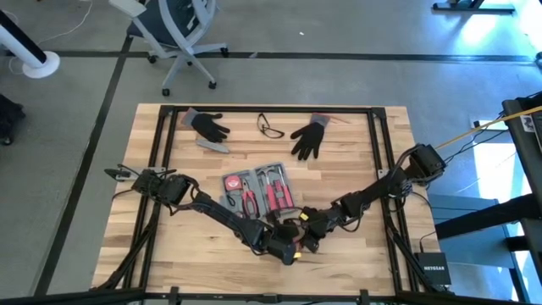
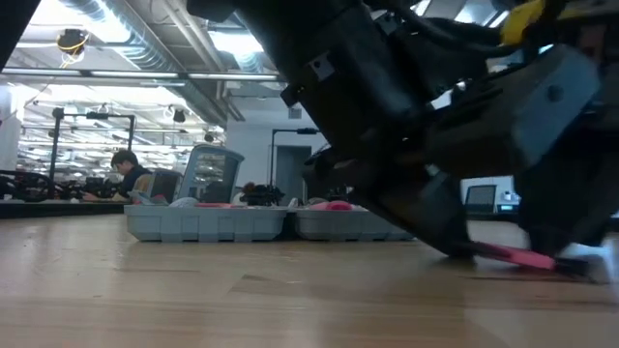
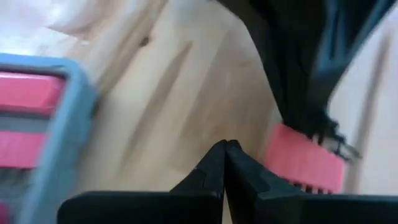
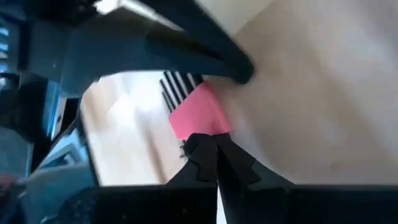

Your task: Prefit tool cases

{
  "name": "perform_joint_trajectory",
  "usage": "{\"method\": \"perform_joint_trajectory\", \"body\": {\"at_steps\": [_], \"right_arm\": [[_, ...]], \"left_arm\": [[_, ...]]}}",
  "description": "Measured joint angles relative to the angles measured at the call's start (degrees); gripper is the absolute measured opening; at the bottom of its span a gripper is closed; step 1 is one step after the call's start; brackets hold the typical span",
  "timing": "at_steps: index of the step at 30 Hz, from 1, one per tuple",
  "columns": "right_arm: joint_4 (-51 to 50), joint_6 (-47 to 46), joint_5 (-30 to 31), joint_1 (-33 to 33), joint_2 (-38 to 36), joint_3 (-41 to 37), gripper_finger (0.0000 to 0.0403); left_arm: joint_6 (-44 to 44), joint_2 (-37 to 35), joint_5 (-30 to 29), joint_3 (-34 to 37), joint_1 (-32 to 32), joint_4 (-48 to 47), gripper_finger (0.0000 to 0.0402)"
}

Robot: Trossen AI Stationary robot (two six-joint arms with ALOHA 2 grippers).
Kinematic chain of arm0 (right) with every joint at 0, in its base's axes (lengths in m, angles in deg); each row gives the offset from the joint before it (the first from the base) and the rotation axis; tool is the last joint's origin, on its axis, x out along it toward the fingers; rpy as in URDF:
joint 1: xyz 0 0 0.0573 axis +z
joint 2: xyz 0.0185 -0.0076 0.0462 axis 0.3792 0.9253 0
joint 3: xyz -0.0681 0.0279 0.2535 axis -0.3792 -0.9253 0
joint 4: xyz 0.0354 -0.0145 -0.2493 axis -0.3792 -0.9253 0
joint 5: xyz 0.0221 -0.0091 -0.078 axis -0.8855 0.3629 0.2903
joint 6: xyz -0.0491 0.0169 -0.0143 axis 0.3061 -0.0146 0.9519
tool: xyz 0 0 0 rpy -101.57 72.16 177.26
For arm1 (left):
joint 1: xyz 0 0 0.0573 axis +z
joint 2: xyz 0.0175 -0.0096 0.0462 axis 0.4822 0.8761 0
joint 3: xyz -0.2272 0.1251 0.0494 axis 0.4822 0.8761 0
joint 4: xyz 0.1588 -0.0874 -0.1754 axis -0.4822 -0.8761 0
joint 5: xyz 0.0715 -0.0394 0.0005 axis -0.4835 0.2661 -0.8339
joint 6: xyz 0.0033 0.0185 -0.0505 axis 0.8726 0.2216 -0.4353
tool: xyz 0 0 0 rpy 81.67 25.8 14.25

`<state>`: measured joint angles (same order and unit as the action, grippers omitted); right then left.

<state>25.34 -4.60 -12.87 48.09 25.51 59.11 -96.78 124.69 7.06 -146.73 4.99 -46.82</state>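
The tabletop (image 1: 347,169) is seen to be pale wooden planks with a smooth, faintly glossy finish. The tool case (image 1: 258,191) is moulded in matt blue-grey plastic. The gloves (image 1: 309,136) are made of dark knitted cloth. A small holder (image 4: 199,115) is formed in smooth pink plastic.

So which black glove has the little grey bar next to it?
The left glove; the grey bar lies just below its fingers. The right glove has none.
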Motion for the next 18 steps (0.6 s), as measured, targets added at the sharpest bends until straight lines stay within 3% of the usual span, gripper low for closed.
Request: {"method": "perform_joint_trajectory", "body": {"at_steps": [13, 18], "right_arm": [[-14.2, 10.3, 6.3, -8.2, -9.4, -0.1, 0.0000], [-17.8, 12.6, 7.7, -10.7, -13.2, 0.0, 0.0000]], "left_arm": [[3.2, -6.6, -8.7, 0.1, 0.0, -16.7, 0.0000], [2.8, -8.7, -11.2, 0.0, 0.0, -17.3, 0.0000]]}}
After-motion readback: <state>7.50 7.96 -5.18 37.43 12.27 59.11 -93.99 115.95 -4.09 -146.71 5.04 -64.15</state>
